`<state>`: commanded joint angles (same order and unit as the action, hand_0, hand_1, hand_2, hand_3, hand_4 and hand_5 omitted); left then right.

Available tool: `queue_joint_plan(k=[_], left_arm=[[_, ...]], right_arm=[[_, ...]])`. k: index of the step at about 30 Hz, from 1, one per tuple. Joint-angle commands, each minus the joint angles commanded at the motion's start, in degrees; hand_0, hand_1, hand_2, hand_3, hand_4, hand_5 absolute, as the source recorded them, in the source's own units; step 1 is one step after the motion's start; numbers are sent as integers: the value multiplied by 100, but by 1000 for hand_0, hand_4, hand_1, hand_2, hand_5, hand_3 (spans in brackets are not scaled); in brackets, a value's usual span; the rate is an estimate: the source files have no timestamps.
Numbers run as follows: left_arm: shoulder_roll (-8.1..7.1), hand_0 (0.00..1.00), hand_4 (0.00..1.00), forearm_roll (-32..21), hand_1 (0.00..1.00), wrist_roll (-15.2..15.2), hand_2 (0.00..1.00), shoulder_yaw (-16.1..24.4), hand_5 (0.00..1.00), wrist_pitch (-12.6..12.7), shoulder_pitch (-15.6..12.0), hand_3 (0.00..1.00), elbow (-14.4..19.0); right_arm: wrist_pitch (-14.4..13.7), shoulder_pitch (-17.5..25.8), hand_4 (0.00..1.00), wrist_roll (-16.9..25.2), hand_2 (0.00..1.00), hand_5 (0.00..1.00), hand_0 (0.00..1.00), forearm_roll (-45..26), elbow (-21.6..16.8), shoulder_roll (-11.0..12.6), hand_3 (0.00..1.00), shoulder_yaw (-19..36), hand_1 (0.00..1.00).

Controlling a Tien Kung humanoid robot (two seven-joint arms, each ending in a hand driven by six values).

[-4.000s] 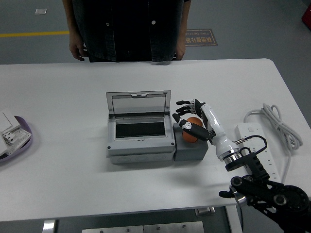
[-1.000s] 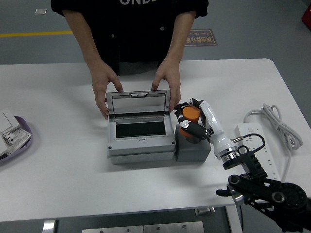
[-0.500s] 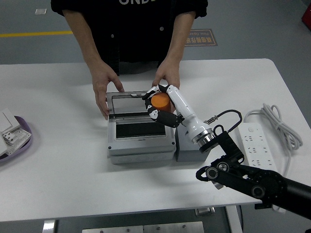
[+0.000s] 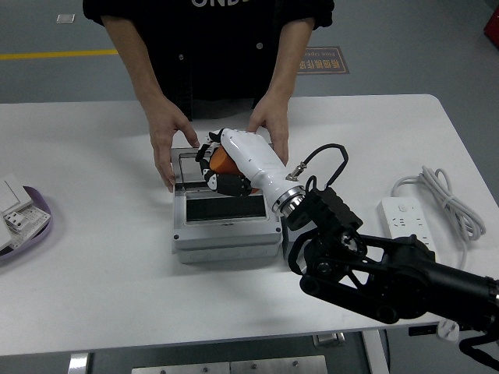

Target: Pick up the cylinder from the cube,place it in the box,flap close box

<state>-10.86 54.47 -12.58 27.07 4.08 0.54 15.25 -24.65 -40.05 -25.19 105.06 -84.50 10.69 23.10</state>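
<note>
Orange cylinder carried over the open grey box, ready to be set down.

The right hand [image 4: 221, 167], white-shelled with black fingers, grips the one orange cylinder [image 4: 226, 160] above the single grey plastic box [image 4: 226, 218], whose clear lid a person's two hands [image 4: 168, 140] steady. The placing step looks underway; next it likely must lower, let go, then flap the lid shut. One dark grey cube [image 4: 287, 238] is mostly hidden.

One head camera looks forward and down from high on the robot's side, the surface [image 4: 93, 296] below and the hand [image 4: 226, 165] mid-frame, fairly near.
</note>
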Motion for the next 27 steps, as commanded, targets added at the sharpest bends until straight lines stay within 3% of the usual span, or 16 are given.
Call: queue_joint_plan(k=[1, 9, 15, 27], left_arm=[[-4, 513, 704, 6, 561, -3, 565, 4, 317, -2, 1, 593, 0], [-25, 513, 706, 68, 561, -29, 565, 53, 321, -20, 15, 593, -1], [-20, 513, 706, 94, 561, -48, 565, 71, 322, -30, 15, 594, 2], [-21, 513, 703, 134, 561, -82, 564, 89, 321, -43, 15, 592, 2]], right_arm=[[88, -27, 2, -178, 369, 2, 23, 157, 0, -14, 311, -47, 218], [588, -203, 2, -1071, 393, 2, 17, 1158, 205, -156, 326, -499, 230], [821, -236, 2, -888, 392, 2, 18, 1230, 306, -190, 326, -649, 233], [567, -251, 2, -416, 397, 2, 31, 1092, 382, -200, 330, -710, 249]])
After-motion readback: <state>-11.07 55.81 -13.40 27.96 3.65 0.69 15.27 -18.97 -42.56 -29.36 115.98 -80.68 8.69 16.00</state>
